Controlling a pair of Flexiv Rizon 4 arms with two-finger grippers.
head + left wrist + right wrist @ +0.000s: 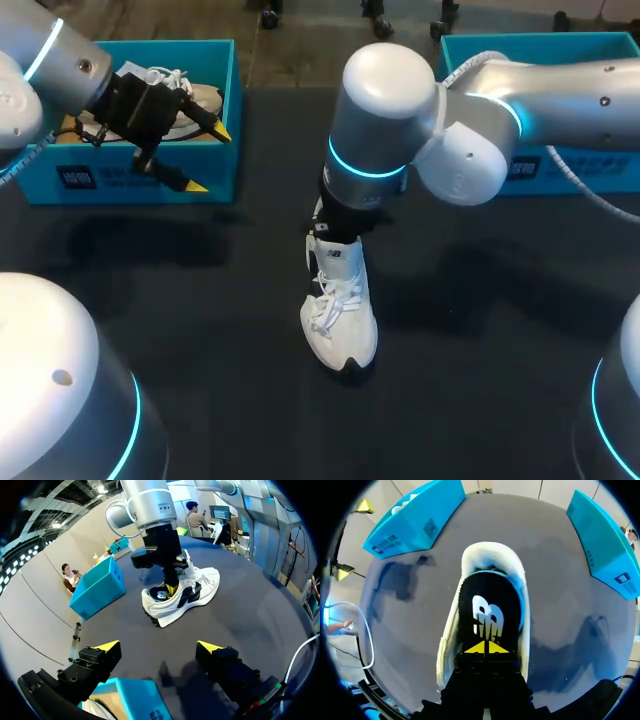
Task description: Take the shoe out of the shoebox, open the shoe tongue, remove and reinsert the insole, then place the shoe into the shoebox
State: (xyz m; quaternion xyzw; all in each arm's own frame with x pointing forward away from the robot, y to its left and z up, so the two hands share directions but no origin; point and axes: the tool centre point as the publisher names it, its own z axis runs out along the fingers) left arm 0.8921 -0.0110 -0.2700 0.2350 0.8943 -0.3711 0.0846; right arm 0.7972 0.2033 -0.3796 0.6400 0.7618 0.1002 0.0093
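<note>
White lace-up sneaker with a black sole [340, 325] [192, 592] [492, 555] stands upright near the middle of the black table [200, 290], outside both shoeboxes, as the right arm reaches straight down into its opening. The right gripper [485, 648] [171, 586] has its two yellow tips drawn together and set against the black insole with a white logo [487, 615], which lies flat inside the shoe. Whether a fold of insole is caught between the tips cannot be told.

The left gripper [208, 158] [159, 647] hangs well apart from the sneaker, fingers spread wide and holding nothing, above the front wall of the bright blue cardboard shoebox at the left [130, 180]. A second pale shoe [195, 100] lies in that box. Another blue shoebox [560, 40] sits at the far right of the table.

The step in hand looks to be the insole's removal or reseating, with the return to the box not yet done. The chief risk is that nothing braces the sneaker: if the insole clings to the footbed, an upward pull could lift or topple the whole shoe rather than free the liner. A thin pinch near one end could also slip off, or curl the insole so that it jams under the tongue. On the way out, the fingers could snag the laces and drag the shoe across the table. With one box already occupied, putting the sneaker back may crowd the shoe inside.
</note>
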